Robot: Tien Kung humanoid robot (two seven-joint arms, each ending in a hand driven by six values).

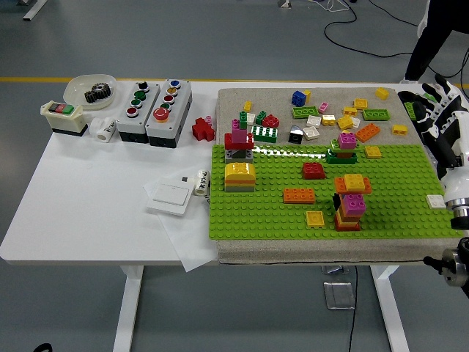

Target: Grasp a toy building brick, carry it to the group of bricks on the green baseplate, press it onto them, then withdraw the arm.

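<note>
The green baseplate (278,213) lies on a grey mat on the right half of the table. On it stand a stack topped by a magenta brick (350,209), a yellow-topped stack (239,177), a red brick (314,171) and an orange brick (299,195). Several loose bricks (344,114) lie on the mat behind the plate. My right hand (436,114) hovers at the mat's right edge with its fingers spread and nothing in them. The left arm is out of sight.
Two button boxes (154,103), a switch box (63,116), a bowl holding a gear (91,89) and a red block (203,129) sit at the left rear. A white switch plate (170,196) lies on a clear sheet. A person's legs stand at the far right.
</note>
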